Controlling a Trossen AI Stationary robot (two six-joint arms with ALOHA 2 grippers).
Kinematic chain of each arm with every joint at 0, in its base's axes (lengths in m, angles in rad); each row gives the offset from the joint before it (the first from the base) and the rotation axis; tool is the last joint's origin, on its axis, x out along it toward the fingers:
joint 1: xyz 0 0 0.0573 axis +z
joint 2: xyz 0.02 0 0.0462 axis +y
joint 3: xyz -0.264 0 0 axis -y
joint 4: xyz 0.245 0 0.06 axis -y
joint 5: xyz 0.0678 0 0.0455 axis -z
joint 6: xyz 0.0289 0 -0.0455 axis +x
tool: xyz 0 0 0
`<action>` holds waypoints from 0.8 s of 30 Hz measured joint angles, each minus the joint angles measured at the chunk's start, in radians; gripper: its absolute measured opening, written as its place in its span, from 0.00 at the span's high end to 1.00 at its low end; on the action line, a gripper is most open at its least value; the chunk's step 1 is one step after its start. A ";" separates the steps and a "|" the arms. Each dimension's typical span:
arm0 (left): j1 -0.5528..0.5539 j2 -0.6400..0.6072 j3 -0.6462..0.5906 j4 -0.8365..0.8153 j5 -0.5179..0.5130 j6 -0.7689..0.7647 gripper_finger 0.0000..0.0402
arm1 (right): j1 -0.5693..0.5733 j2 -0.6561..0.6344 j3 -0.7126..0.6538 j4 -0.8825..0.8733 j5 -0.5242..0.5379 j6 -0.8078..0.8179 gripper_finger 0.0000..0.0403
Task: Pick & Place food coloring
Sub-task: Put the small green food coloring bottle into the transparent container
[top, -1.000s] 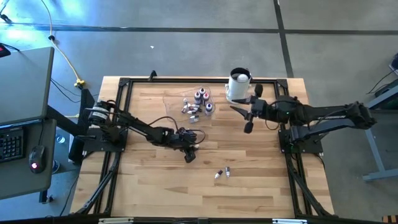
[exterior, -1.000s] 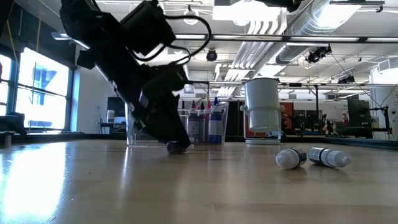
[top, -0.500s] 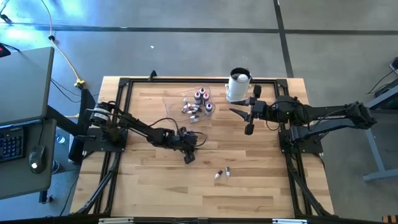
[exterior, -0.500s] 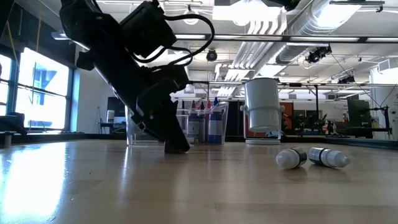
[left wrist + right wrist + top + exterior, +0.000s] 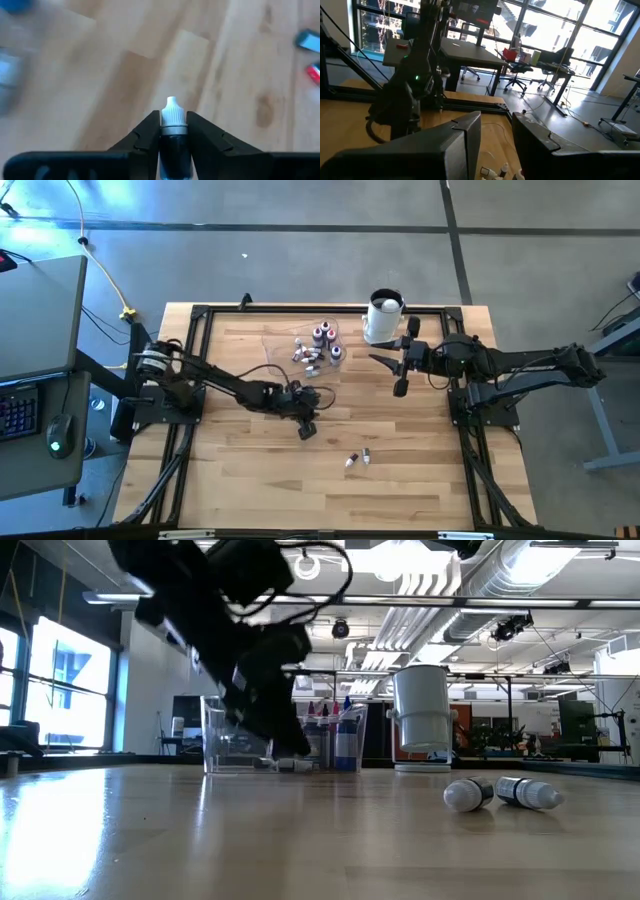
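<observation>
Food coloring bottles (image 5: 318, 346) are clustered in a clear tray (image 5: 280, 745), beyond the left gripper (image 5: 307, 429) and beside the right gripper (image 5: 400, 385), near a white container (image 5: 383, 318). Two bottles (image 5: 358, 459) lie loose on the table (image 5: 400, 480) near the left gripper. One dark, white-capped bottle (image 5: 174, 142) is grasped between the left fingers (image 5: 145, 137). The right gripper is held empty with a gap between its fingers (image 5: 465, 137).

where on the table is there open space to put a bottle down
The near-left table corner, well to the left of the two lying bottles, is bare wood, as is the strip before the right gripper. Crowded: the far middle, around the bottle cluster and white container, with the left gripper just before it.
</observation>
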 joint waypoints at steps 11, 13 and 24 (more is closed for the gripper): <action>0.185 -0.067 0.294 -0.486 -0.215 0.101 0.80 | 0.000 0.000 0.000 -0.008 0.000 0.002 0.74; 0.223 -0.067 0.311 -0.463 -0.216 0.134 0.79 | 0.000 0.000 0.000 -0.008 0.000 0.002 0.74; 0.429 -0.010 0.297 -0.459 0.016 0.184 0.78 | 0.000 0.000 0.000 -0.018 0.000 0.002 0.74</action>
